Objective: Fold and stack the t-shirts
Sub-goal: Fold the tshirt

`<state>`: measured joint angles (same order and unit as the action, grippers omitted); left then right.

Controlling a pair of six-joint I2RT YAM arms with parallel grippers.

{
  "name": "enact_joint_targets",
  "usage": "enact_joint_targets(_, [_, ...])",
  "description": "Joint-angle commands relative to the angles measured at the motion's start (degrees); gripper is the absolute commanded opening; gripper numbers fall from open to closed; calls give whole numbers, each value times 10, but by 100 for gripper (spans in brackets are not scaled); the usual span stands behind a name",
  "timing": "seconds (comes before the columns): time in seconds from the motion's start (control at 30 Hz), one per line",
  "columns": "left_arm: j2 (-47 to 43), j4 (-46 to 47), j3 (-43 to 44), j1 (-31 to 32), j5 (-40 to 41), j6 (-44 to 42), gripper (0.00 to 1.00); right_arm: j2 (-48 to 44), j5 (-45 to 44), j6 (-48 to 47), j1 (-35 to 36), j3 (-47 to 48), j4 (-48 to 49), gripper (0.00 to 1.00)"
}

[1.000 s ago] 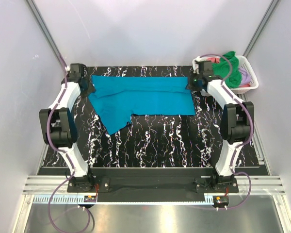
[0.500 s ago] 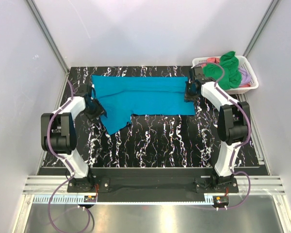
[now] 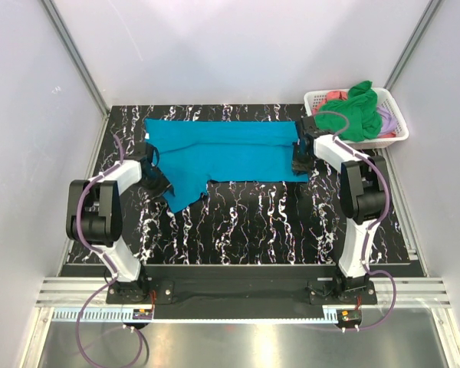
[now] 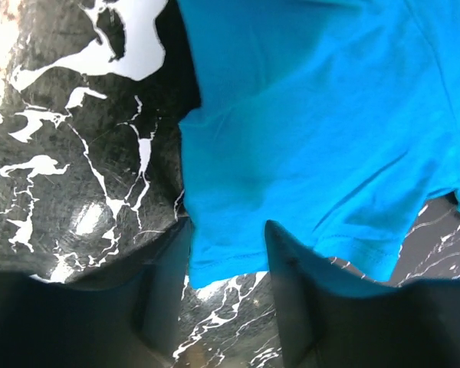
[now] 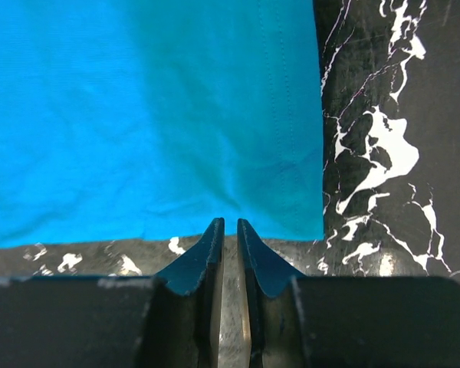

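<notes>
Teal-blue cloth t-shirt (image 3: 226,153) lies flat on the far half of the black marbled surface (image 3: 276,222), long axis left–right. Left hand (image 3: 159,186) is open, straddling the near-left sleeve hem. Right hand (image 3: 300,165) is nearly closed, tips at the near-right hem corner; pinch on cloth not confirmable. Each hand is nearest its own end.

So the table (image 3: 253,222) is a black slab with white marble-style veins all over it. Lying flat across the far half is a teal-blue t-shirt (image 3: 230,153), spread out sideways, with one sleeve sticking out toward the near left. Over at the far right corner sits a white lattice basket (image 3: 389,140), just beside the shirt's right edge but not touching it.
</notes>
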<state>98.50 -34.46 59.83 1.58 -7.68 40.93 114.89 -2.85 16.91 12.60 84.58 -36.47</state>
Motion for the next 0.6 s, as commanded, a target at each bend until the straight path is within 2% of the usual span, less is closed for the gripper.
enact_joint_targets(0.0, [15,23,-11,0,2,6,38,10,-18,1,2,-4,10,19])
enact_joint_targets(0.03, [17,27,-13,0,-3,6,28,12,-19,2,1,-5,9,19])
enact_joint_targets(0.17, [23,37,-20,2,-8,9,0,10,-26,6,2,-14,3,19])
enact_joint_targets(0.3, [2,19,-29,2,11,2,0,6,-30,9,1,-30,-11,19])
enact_joint_targets(0.47, [-70,-22,-68,0,50,2,0,-36,-37,18,2,-72,-21,19])
enact_joint_targets(0.57, [-94,-29,-93,-1,43,-8,0,-54,-37,20,2,-93,-23,19])
